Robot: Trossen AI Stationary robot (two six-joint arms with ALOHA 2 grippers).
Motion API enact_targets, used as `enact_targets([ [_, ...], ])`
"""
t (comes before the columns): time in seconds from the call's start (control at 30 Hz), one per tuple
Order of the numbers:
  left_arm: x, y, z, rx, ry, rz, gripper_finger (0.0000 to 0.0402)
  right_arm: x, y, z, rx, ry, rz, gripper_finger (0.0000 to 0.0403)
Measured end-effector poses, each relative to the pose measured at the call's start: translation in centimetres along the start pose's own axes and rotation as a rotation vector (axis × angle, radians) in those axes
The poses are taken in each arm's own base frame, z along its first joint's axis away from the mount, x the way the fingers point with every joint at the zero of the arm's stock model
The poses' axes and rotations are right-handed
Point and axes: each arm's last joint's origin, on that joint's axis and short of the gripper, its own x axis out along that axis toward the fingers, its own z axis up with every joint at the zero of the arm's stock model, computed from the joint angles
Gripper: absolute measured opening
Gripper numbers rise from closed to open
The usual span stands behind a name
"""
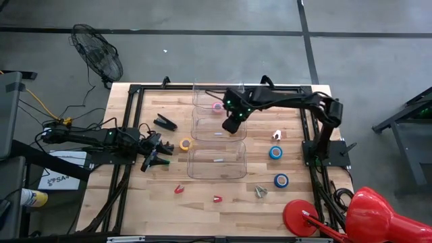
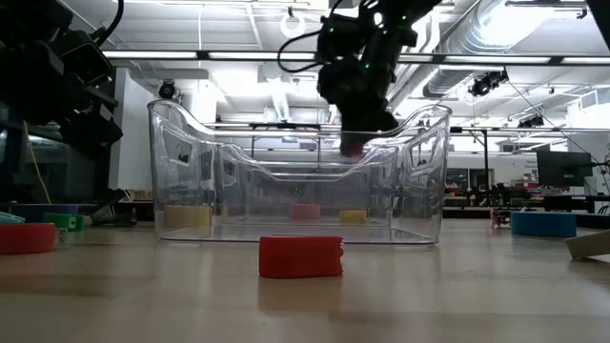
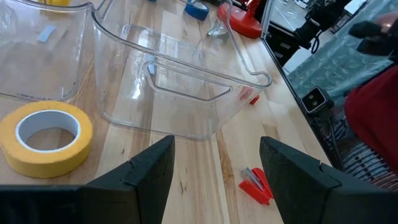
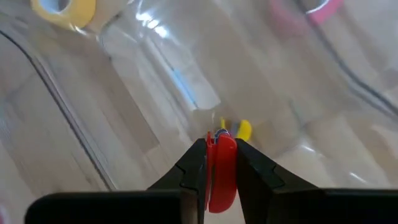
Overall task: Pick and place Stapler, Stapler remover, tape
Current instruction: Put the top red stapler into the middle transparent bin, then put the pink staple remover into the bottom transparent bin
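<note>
- The right gripper (image 1: 233, 123) hangs over the middle one of three clear plastic bins (image 1: 217, 125) at the centre of the high view, fingers clamped on a small red staple remover (image 4: 220, 168).
- To finish this step well, lower the remover inside the bin walls before letting go, so it drops flat and cannot bounce off a rim.
- Keep the wrist clear of the bin's curved edge; a nudge could shift all three bins.
- The left gripper (image 1: 154, 156) waits at centre left of the high view, jaws apart and holding nothing, just beside the yellow tape roll (image 1: 185, 144).
- The pink tape roll (image 1: 217, 105) already lies in the upper bin; two blue tape rolls (image 1: 275, 152) remain on the table at right.
- The black stapler (image 1: 165, 122) lies left of the bins; other red staple removers (image 1: 179, 190) sit below them.
</note>
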Motion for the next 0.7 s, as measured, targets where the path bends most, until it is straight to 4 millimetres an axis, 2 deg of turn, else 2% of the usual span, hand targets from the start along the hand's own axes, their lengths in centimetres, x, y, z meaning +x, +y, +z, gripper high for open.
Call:
enact_targets([
  [0.17,0.0,0.0,0.0,0.0,0.0,0.0,0.0231,2.1,0.0,0.0,0.01,0.062,0.011,0.0054],
  [0.33,0.0,0.0,0.0,0.0,-0.001,0.0,0.0231,3.1,0.4,-0.2,-0.006,0.081,0.003,0.0075],
  [0.7,0.0,0.0,0.0,0.0,0.0,0.0,0.0231,3.0,0.4,-0.1,0.054,0.065,0.004,0.0157],
])
